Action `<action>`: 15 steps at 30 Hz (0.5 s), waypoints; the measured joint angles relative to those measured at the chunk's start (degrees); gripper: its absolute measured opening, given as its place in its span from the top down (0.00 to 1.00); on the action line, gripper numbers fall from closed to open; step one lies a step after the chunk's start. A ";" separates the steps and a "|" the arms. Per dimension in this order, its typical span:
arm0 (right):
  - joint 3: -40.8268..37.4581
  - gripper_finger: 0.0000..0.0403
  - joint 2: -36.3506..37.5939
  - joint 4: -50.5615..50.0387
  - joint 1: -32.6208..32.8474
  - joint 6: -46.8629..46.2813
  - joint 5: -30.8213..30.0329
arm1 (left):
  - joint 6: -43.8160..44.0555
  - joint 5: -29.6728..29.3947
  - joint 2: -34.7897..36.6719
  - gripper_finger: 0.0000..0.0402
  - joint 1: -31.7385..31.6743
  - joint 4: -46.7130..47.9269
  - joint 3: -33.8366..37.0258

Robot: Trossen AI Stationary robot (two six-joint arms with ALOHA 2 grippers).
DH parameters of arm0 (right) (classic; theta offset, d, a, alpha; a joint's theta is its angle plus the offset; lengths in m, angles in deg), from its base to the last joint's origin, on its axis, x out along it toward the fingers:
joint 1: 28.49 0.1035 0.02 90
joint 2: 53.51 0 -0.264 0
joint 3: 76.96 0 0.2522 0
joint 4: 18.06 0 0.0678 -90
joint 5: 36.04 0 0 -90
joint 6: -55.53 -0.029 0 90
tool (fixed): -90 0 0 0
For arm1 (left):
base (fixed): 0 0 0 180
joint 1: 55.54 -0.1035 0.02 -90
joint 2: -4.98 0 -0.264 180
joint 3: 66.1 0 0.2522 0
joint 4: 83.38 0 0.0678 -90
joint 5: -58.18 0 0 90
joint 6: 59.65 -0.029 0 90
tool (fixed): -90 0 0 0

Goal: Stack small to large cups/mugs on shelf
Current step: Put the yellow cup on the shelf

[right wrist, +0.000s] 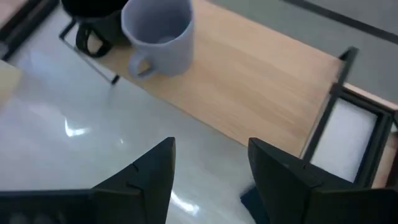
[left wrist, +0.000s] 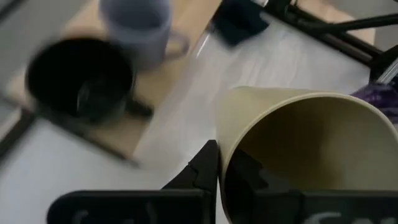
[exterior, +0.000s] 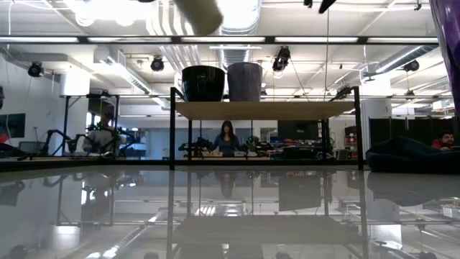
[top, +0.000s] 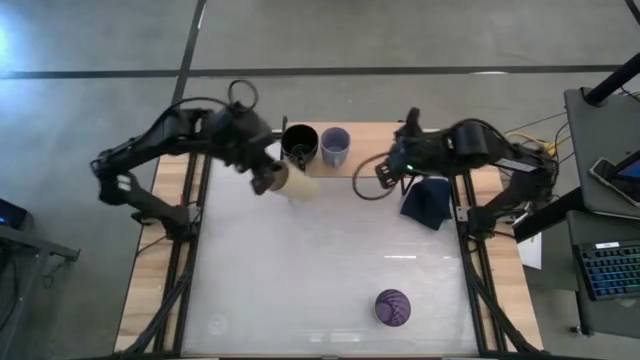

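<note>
White tabletop (top: 320, 270), shelf (top: 370, 165) at far edge — left gripper (top: 268, 178) clamped on cream cup (top: 295, 185), carried tilted. Right gripper (right wrist: 208, 168) empty, jaws apart. Level cup before lowering beside lavender mug (top: 335, 146) — clear of black mug (top: 299, 143).

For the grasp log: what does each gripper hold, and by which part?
Left gripper holds the cream cup by its rim. Right gripper is open, holding nothing.

No text, label, brand, number or sign can be read in any of the views. The black mug (top: 298, 143), the lavender-grey mug (top: 335, 146), and the cream cup (left wrist: 311, 155) have plain surfaces; the purple tumbler (top: 393, 307) has a patterned one. The keyboard (top: 608, 270) beyond the right edge of the counter (top: 330, 270) has keys too small to read.
</note>
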 joint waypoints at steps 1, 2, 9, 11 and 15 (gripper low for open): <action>-1.06 0.51 1.18 0.05 0.79 -1.77 -1.14 | -1.55 -0.10 -2.40 1.00 -0.01 0.12 -3.17; -2.36 0.51 2.41 0.05 1.52 -3.39 -2.06 | -3.03 -0.15 -4.72 1.00 -0.06 0.17 -6.08; -13.27 0.51 10.65 -0.06 7.90 -15.00 -4.37 | -15.05 -0.13 -22.52 1.00 -1.12 5.77 -28.15; -16.72 0.51 12.72 -0.02 10.09 -17.87 -4.37 | -18.06 -0.36 -23.40 1.00 -1.49 0.76 -26.22; -23.41 0.51 15.87 0.14 13.59 -24.79 -4.39 | -20.11 -0.55 -24.36 1.00 -3.31 -4.71 -24.61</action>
